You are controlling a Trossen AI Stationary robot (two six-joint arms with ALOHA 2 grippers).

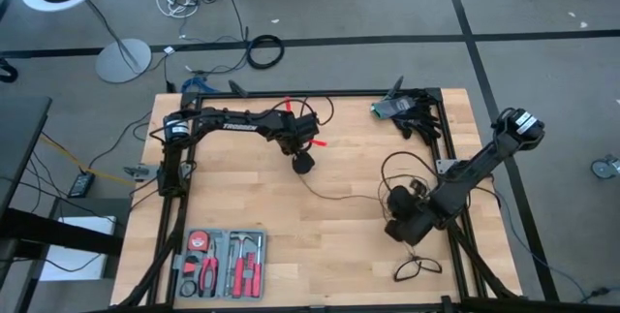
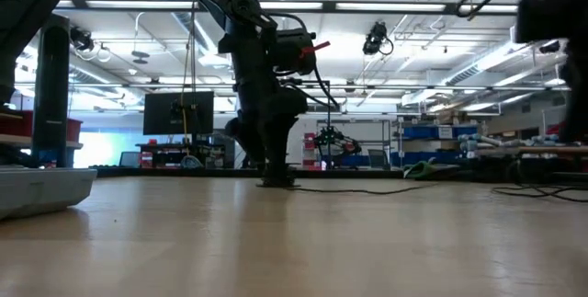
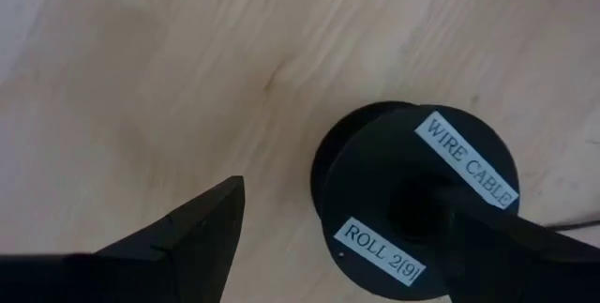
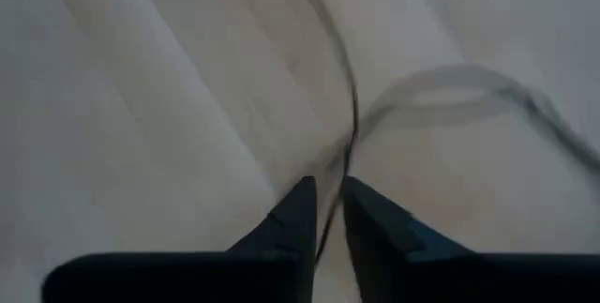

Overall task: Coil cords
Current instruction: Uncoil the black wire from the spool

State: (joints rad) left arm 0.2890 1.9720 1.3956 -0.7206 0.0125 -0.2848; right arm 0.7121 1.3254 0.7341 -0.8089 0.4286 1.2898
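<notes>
the right gripper (image 4: 328, 211) sits low over the near right part of the wooden table (image 1: 339, 245), its two fingers (image 4: 289, 219) standing a narrow gap apart with the thin black cord (image 4: 352, 106) running down between them. whether they are pinching the cord or have just let it slip cannot be told; the cord lies blurred ahead of the tips, one strand straight and another curving off in a loop. in the high view the right arm reaches in from the table's right edge, elbow folded, wrist pointed down by loose loops of cord beside it, and a pair of eyeglasses (image 1: 417, 267) lies nearer the front edge.

the step in hand looks like gathering the long cord into loops on the right side. the next move probably calls for a firmer pinch on the strand and a sweep round to lay another turn without dragging the far end.

farther off, the cord trails across the middle of the table to a black spool (image 3: 417, 204) labelled "wire cable". the left gripper (image 3: 375, 237) hangs over it with its fingers spread wide, one beside the spool and one across its face, seemingly steadying it. the left arm stretches in from the far left corner, wrist bent down.
</notes>
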